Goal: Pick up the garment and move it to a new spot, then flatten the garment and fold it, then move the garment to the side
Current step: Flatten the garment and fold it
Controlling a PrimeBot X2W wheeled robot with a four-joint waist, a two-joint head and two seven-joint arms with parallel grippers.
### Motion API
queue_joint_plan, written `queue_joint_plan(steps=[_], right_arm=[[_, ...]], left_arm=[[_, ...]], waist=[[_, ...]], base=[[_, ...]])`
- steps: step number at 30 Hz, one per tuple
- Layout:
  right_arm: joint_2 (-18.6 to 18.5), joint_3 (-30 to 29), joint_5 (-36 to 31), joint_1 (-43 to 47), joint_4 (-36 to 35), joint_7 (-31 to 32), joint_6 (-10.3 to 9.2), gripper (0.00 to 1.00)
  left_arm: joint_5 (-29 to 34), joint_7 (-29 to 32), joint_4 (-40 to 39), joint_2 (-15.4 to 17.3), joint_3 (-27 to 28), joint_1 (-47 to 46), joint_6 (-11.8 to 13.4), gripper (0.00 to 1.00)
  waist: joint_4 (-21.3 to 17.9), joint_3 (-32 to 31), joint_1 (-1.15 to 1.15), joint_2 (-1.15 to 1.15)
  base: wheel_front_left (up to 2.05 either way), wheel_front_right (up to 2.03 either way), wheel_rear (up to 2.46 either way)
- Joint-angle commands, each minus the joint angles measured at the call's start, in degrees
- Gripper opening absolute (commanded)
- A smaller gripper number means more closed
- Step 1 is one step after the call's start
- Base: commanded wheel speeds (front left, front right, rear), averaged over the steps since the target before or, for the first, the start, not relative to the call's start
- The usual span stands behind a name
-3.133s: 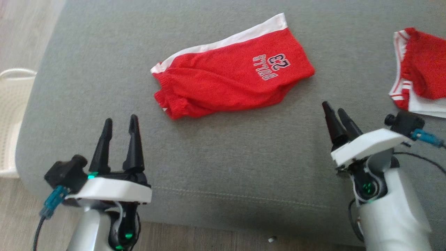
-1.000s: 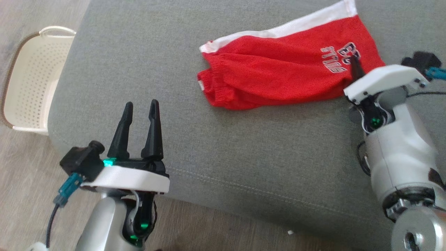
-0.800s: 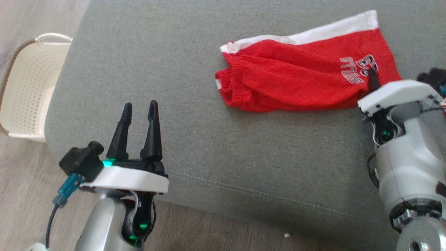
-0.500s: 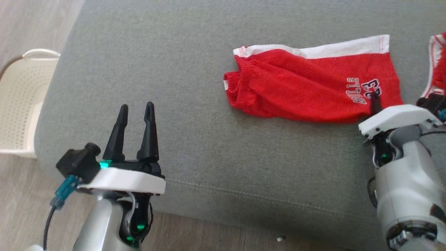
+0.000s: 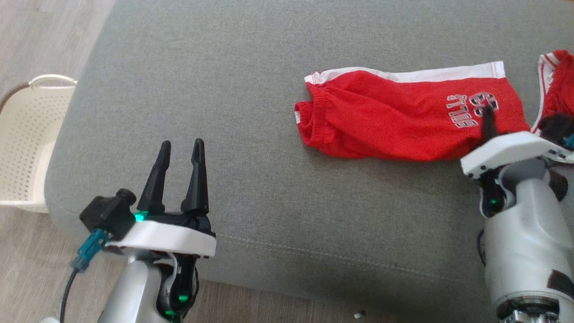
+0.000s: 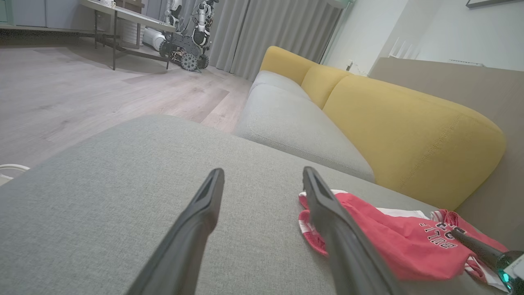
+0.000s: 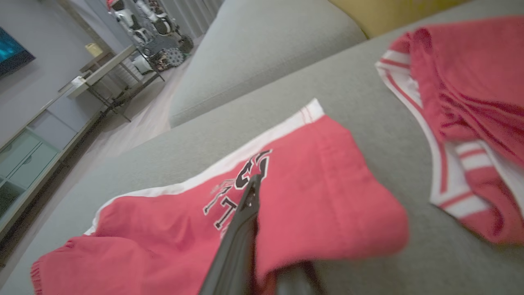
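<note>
The garment [image 5: 394, 121] is a pair of red shorts with a white stripe and dark lettering, folded lengthwise on the grey cushion [image 5: 269, 188]. My right gripper [image 5: 489, 128] is shut on its right end beside the lettering. In the right wrist view one finger lies on top of the garment [image 7: 319, 196] and the other goes under the fabric edge at my right gripper [image 7: 249, 205]. My left gripper [image 5: 179, 150] hovers open and empty near the cushion's front left, well apart from the shorts. In the left wrist view the garment [image 6: 380, 241] lies to the right of my left gripper [image 6: 262, 176].
A second red and white garment [image 5: 558, 89] lies crumpled just right of the held end, close to my right wrist. A cream perforated basket [image 5: 22, 143] stands on the wood floor off the cushion's left edge. A yellow backrest [image 6: 409, 131] rises behind the seat.
The head view has shifted. The garment's right end has swung toward me with the right gripper, so the shorts now lie nearly level. The left gripper stays open in place.
</note>
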Motion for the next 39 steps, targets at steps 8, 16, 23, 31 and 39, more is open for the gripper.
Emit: queue_joint_plan(steps=[8, 16, 23, 31, 39], right_arm=[[0.9, 14.4, 0.4, 0.6, -7.7, -2.0, 0.2, 0.0], [0.9, 23.5, 2.8, 2.1, -13.3, -2.6, 0.2, 0.0], [0.9, 31.4, 3.0, 3.6, -16.6, -1.9, 0.2, 0.0], [0.9, 36.6, 2.4, 4.0, -15.8, -1.1, 0.2, 0.0], [0.5, 42.8, 2.5, 3.1, -11.0, -1.7, 0.2, 0.0]], left_arm=[[0.8, -0.3, -2.1, 0.4, 3.1, -0.5, -0.3, 1.0], [0.6, -0.3, -2.0, 0.4, 2.9, -0.3, -0.3, 1.0], [0.5, -0.3, -2.0, 0.4, 2.7, 0.0, -0.3, 1.0], [0.8, -0.3, -1.8, 0.4, 2.8, 0.1, -0.6, 1.0], [0.8, -0.3, -1.8, 0.4, 1.9, 0.2, -0.5, 1.0]], waist=[[0.6, -0.8, 0.0, 0.0], [1.4, -0.9, 0.0, 0.0], [2.4, -0.7, 0.0, 0.0], [3.2, -0.8, 0.0, 0.0], [3.9, -0.6, 0.0, 0.0]], base=[[0.0, 0.0, 0.0], [0.0, 0.0, 0.0], [0.0, 0.0, 0.0], [0.0, 0.0, 0.0], [0.0, 0.0, 0.0]])
